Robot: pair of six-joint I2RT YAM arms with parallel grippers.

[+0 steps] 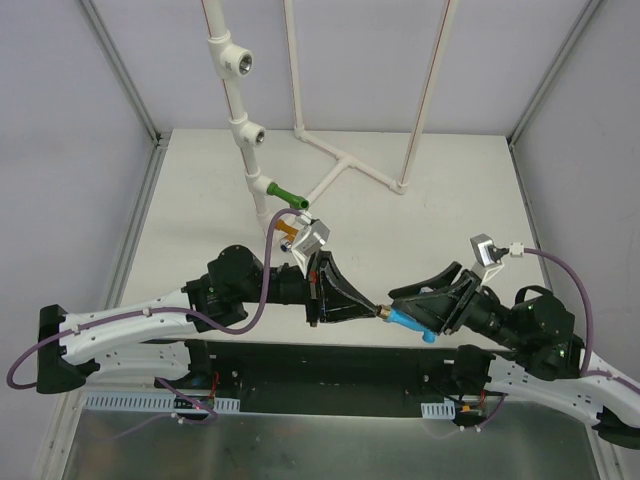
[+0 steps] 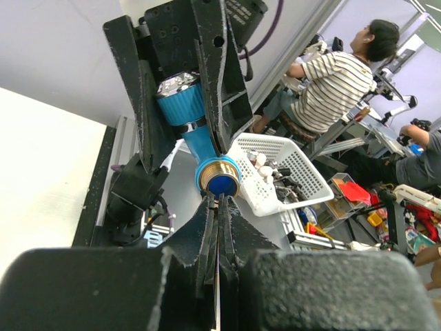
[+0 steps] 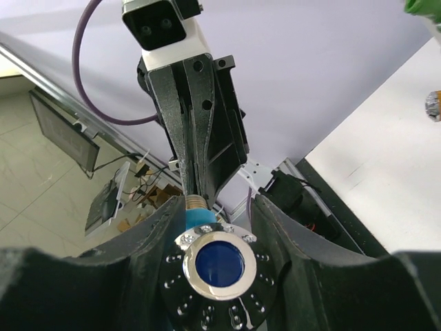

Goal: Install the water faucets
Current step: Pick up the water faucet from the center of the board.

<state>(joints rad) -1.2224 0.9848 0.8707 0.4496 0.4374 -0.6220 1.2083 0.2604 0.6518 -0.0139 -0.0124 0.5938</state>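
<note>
A: Right claw first, what's it doing?

B: Right claw [image 1: 402, 310] is clamped on the light blue faucet [image 2: 185, 103], one finger on each side of the body. The faucet is held above the near edge of the counter [image 1: 450, 190], just in front of the arm bases.

A: Which way does it point?

B: The brass threaded end [image 2: 217, 178] points at the left claw. The shiny ringed end faces back into the right wrist camera.

A: Left claw?

B: Left claw [image 1: 373, 308] has its fingers pressed together with nothing between them. The tip is right at the brass end and looks to be touching it. The two claws meet nose to nose.

A: Other faucets?

B: The green faucet [image 1: 288, 196] is already in the second-lowest tee of the white pipe [image 1: 240, 120], sticking out to the right. The two tees above it are open. There's an orange piece [image 1: 288, 238] on the counter just beside the left wrist camera. It's mostly hidden, likely the orange faucet, but I can't tell how it lies.

A: Anything further out?

B: A white pipe frame [image 1: 345, 160] stands at the back of the counter. In the left wrist view, off the counter, there's a white basket [image 2: 289, 155] of parts and a person in a striped shirt [image 2: 334, 76].
</note>
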